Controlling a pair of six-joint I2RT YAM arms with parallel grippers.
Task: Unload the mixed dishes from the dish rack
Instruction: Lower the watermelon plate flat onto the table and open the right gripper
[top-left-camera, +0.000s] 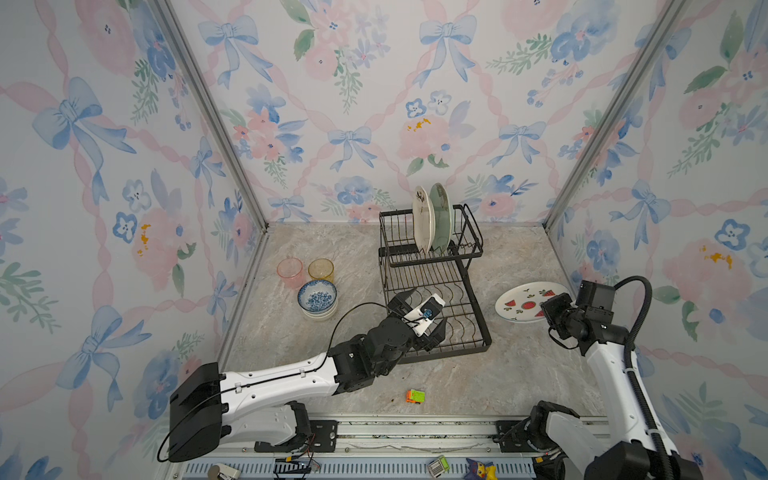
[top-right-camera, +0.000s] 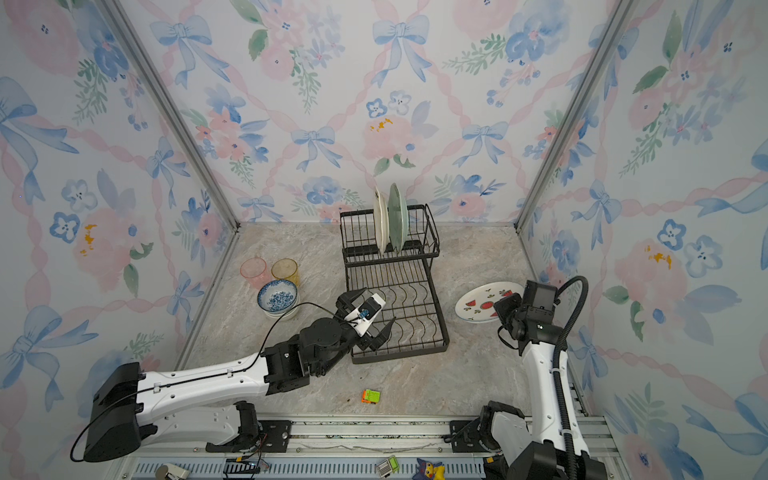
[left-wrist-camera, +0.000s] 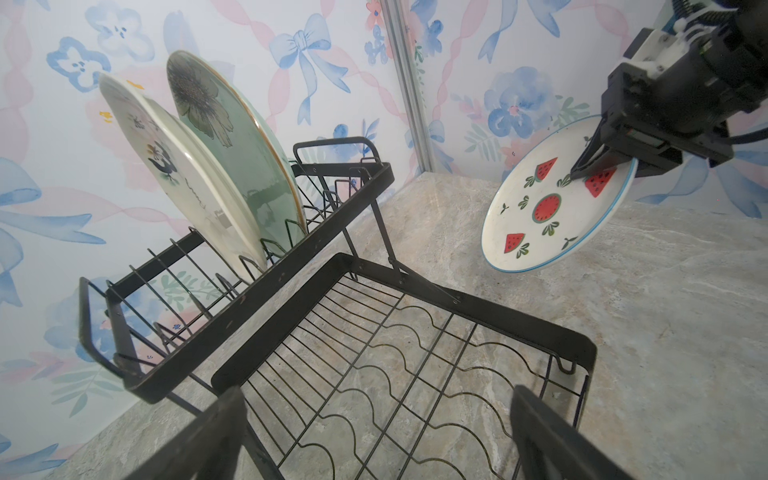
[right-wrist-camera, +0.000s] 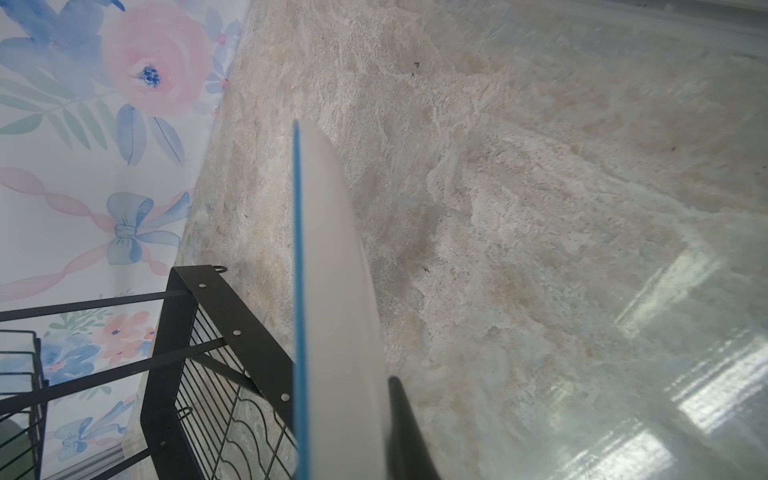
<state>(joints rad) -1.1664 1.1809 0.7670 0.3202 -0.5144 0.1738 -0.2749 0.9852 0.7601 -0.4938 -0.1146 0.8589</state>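
At the twelve o'clock end of the dish rack (top-left-camera: 432, 286), in its raised upper basket (top-left-camera: 392, 232), the cream plate (top-left-camera: 422, 220) and the pale green plate (top-left-camera: 441, 216) are stood on edge, side by side. Over the lower tray (top-left-camera: 461, 316), toward its seven o'clock corner, the left tool (top-left-camera: 422, 316) is poised with jaws wide apart and nothing between them. At three o'clock from the rack, the watermelon plate (left-wrist-camera: 548, 203) is clamped by its rim in the right tool (left-wrist-camera: 582, 172), tilted and apparently clear of the bench (top-left-camera: 519, 374), though contact at its lower edge cannot be ruled out. At nine o'clock the blue-patterned bowl (top-left-camera: 318, 297) is nested in the white bowl (top-left-camera: 320, 316), with the pink tumbler (top-left-camera: 290, 270) and amber tumbler (top-left-camera: 321, 270) set upright at ten o'clock. A toy block (top-left-camera: 415, 396) is seen at six o'clock.
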